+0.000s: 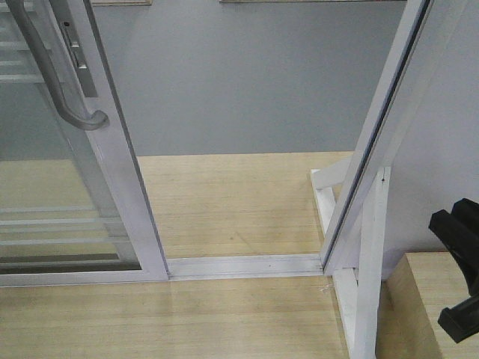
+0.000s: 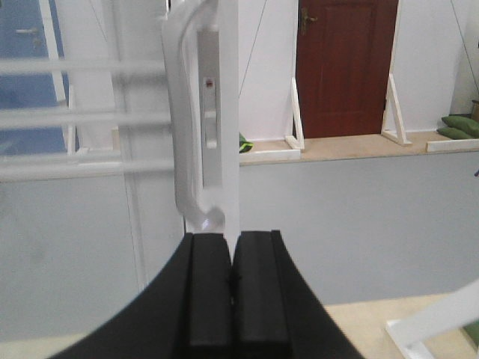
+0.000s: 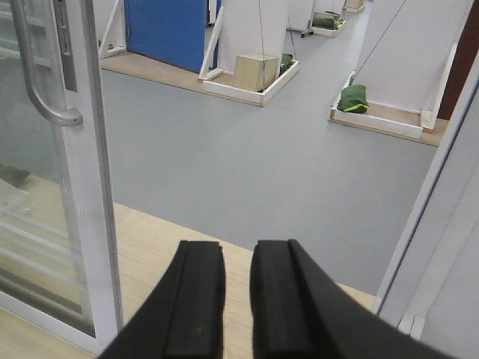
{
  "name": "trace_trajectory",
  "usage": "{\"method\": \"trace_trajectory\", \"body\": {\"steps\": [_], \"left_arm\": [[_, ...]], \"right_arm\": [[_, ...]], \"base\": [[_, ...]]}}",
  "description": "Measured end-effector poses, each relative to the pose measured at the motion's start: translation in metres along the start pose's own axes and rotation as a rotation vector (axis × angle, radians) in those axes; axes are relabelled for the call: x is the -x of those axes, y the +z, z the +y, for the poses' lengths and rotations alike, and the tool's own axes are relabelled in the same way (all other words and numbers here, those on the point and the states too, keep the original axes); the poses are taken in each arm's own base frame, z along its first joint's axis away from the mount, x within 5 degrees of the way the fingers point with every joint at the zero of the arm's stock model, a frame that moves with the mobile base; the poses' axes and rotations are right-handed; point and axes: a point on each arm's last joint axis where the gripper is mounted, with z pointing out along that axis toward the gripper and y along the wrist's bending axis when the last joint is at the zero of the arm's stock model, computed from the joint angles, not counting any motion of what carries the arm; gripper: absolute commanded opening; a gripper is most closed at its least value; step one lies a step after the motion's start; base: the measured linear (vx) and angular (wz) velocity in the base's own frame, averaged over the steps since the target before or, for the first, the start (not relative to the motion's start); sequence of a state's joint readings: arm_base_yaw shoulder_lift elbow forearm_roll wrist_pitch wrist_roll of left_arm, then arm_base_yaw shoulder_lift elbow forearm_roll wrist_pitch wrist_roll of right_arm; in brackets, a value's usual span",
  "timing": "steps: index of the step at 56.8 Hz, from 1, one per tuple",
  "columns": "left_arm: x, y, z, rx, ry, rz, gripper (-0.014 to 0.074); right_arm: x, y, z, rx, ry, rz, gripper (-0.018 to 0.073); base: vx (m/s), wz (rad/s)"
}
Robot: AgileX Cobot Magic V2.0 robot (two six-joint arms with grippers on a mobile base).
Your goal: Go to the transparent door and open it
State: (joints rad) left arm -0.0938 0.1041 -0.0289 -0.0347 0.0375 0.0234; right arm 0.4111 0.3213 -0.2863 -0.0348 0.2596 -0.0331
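Nearest the lens, left wrist view: left claw, black pads pressed together, nothing between them. Well beyond its tips, the lower end of the pull handle, running upright along the white frame edge. The claw is well away from the handle's curved foot, not around it; they do not touch.

Right wrist view: right claw, pads a narrow slit apart, empty, aimed into the gap rather than at any frame. In the front view a black part at the right edge is probably this arm; too cropped to be sure.

Middle ground, front view: transparent door stands at left, glass with thin white bars, handle's bottom curl meeting the frame. Its leading edge sits on the floor track. To the right, a wide gap, then the slanted white post of the fixed frame. The door reads as already slid well open; judged from the gap, the task is near done or done.

Light wood floor spans the threshold, giving way to grey floor beyond.

Far: a blue door, a cardboard box on a low platform, green bundles, and a dark red door in the left wrist view.
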Motion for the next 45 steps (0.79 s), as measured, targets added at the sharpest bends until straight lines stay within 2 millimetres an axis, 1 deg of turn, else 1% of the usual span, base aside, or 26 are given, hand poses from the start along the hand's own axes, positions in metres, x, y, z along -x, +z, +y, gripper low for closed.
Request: {"method": "trace_trajectory", "body": {"steps": [2, 4, 14, 22, 45], "left_arm": [[-0.011, -0.002, 0.000, 0.000, -0.002, 0.011, -0.0006], [-0.016, -0.004, 0.000, -0.001, -0.002, 0.016, -0.0006], [-0.027, -0.008, 0.000, -0.004, 0.000, 0.094, -0.0006], [-0.030, -0.008, 0.000, -0.005, 0.001, 0.126, -0.0006], [-0.031, -0.008, 0.000, -0.005, 0.001, 0.131, -0.0006]], "right_arm": [[0.000, 0.000, 0.000, 0.000, 0.000, 0.000, 0.0217], [0.000, 0.000, 0.000, 0.000, 0.000, 0.000, 0.0217], [0.000, 0.000, 0.000, 0.000, 0.000, 0.002, 0.0217], [0.000, 0.000, 0.000, 0.000, 0.000, 0.002, 0.0217], [0.000, 0.000, 0.000, 0.000, 0.000, 0.002, 0.0217]], "base": [[0.00, 0.00], [0.00, 0.00], [0.00, 0.00], [0.00, 0.00], [0.00, 0.00]]}}
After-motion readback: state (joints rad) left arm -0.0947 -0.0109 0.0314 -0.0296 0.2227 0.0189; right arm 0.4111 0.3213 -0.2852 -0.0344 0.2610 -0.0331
